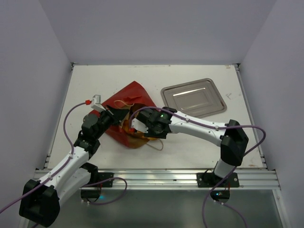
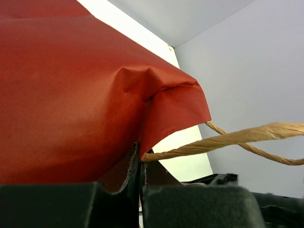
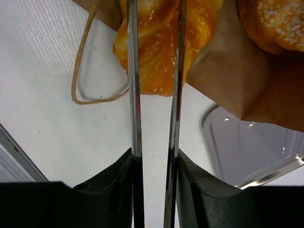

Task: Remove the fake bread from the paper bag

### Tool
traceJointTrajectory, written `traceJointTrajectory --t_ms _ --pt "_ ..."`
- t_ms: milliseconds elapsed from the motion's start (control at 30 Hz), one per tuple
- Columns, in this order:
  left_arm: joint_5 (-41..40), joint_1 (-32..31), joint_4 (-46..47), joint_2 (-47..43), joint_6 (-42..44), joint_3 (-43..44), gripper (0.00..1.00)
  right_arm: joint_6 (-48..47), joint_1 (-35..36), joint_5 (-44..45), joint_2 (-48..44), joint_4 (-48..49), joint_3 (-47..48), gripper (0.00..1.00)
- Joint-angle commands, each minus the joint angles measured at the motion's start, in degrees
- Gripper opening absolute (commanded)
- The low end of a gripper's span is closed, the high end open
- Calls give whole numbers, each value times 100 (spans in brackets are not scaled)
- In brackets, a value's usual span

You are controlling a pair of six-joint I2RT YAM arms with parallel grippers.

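The braided loaf (image 3: 154,61) lies lengthwise between the narrow jaws of my right gripper (image 3: 155,14), its end poking out of the paper bag (image 3: 223,66) toward my wrist, gripped or not I cannot tell, while my left gripper (image 2: 140,164) pinches the bag's edge.

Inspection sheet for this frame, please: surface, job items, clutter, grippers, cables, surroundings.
Surface: white table, metal rail along its near edge.
Job's things: paper bag on its side, mouth toward the arms; braided loaf poking out, seeded bun further in.
Clutter: metal tray beside the bag.
Grippers: left gripper shut on the bag's edge; right gripper astride the loaf, grip unclear.
Cables: purple cables loop from both arms.
Surroundings: plain grey walls; nothing else seen.
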Motion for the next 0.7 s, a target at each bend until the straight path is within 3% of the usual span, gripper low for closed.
traceJointTrajectory --t_ms 0,667 --pt "-206 -25 57 33 172 -39 0 -267 -63 -108 -686 -118 233 0" --pt "-751 -33 -374 375 32 717 0 -654 -370 -627 -2066 -277 -382 0"
